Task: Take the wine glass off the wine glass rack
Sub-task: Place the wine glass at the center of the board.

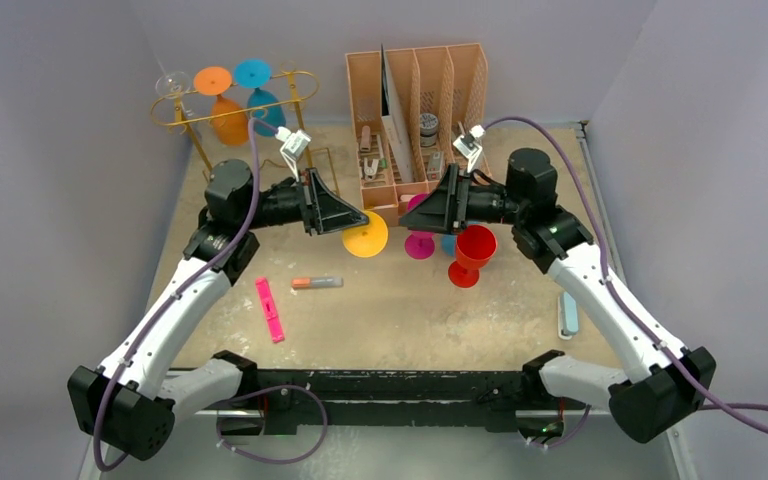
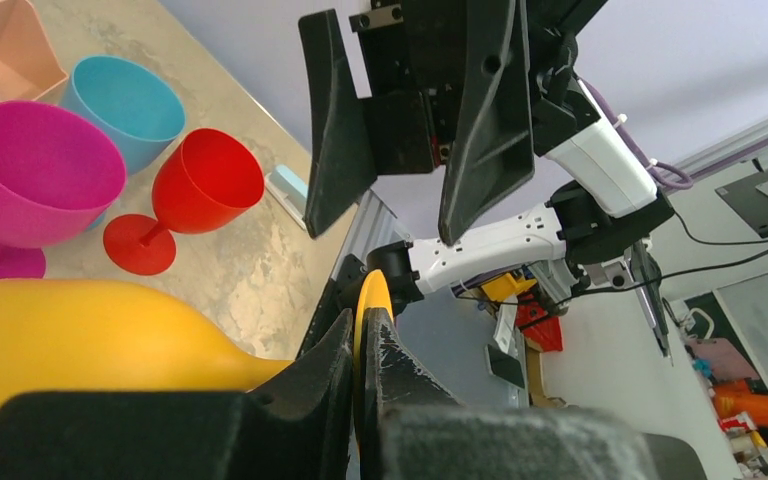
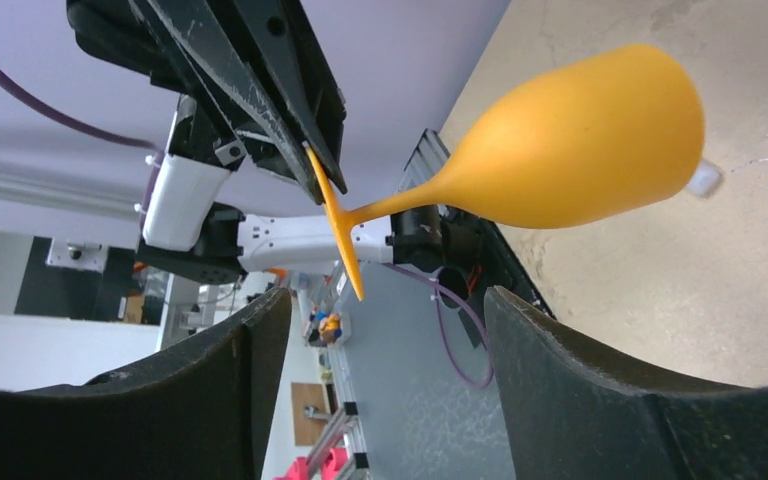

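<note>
Lavender walls [image 1: 50, 120] enclose a mottled beige tabletop [image 1: 410, 320]. At back left stands the wine glass rack [image 1: 197, 148]. Well apart from it, above mid-table, the left gripper [image 1: 350, 213] pinches the yellow wine glass [image 1: 365, 238] by its foot. Facing it, the right gripper [image 1: 420, 212] gapes, holding nothing.

The yellow wine glass [image 3: 580, 150] hangs upside down in mid-air, well apart from the gold wire wine glass rack [image 1: 196, 143].
</note>
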Tool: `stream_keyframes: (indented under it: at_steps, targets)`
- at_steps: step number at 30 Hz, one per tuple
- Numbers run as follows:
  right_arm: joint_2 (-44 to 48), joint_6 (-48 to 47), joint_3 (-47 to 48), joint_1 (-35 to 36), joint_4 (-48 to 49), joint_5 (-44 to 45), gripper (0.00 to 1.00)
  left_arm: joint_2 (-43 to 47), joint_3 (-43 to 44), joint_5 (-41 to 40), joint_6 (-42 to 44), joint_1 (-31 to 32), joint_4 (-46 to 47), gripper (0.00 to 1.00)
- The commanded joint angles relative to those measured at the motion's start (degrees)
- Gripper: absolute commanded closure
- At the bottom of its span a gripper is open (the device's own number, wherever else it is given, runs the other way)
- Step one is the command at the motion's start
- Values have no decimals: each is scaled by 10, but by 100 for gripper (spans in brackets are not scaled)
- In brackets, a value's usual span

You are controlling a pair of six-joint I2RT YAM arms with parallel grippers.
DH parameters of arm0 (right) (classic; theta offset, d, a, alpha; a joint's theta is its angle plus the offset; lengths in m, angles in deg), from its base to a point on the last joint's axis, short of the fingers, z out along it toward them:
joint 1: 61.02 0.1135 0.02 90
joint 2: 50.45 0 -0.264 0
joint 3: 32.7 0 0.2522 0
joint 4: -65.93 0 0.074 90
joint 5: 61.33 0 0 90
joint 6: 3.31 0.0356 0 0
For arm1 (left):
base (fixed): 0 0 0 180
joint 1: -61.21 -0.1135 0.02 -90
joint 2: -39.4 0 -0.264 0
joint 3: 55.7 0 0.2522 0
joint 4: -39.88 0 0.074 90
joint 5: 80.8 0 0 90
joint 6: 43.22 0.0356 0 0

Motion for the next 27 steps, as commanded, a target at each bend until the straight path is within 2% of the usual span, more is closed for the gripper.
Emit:
stream_keyframes:
  at_steps: [1,13,16,19,23,27]
  targets:
    - [-6,-31,27,17,-4,-13,29,0,-12,-8,-18,5,59,100]
    - [-32,-2,20,43,45,-34,51,-18,-19,2,-41,15,96,100]
    - [-38,14,19,46,82,-41,52,-20,-22,-9,-38,17,89,100]
    - [-39,11,18,47,78,-40,53,-16,-28,-21,-38,19,89,100]
    - [-44,17,15,49,83,-41,63,-17,-25,-19,-36,21,90,100]
    - [-48,36,7,51,112,-44,67,-25,-21,-7,-38,25,95,100]
